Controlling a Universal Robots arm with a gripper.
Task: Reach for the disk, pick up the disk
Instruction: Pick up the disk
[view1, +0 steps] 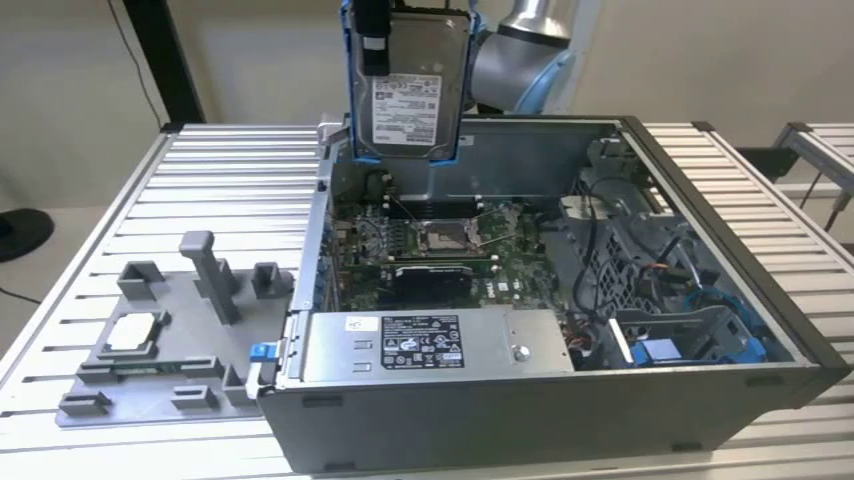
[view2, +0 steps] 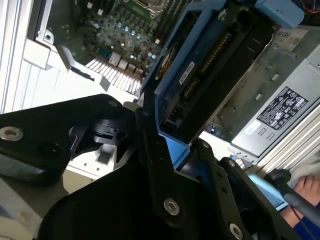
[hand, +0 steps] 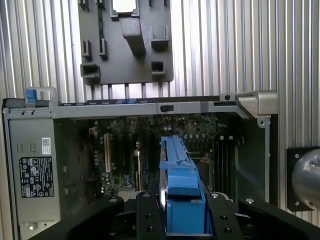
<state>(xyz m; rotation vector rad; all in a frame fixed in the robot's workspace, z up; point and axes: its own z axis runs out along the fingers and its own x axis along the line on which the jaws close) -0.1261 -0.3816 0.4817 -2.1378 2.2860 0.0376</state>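
The disk, a silver hard drive with a white label and blue side rails, hangs upright in the air above the back wall of the open computer case. My gripper is shut on it from above, one black finger lying across its upper face. In the first wrist view the disk shows edge-on, its blue rail between the two black fingers of the gripper. In the second wrist view the disk stands clamped in the gripper, with the motherboard far below it.
The case holds a motherboard, a big grey labelled box at its front and cables on the exterior view's right. A grey fixture with a small silver chip lies on the slatted table beside the case.
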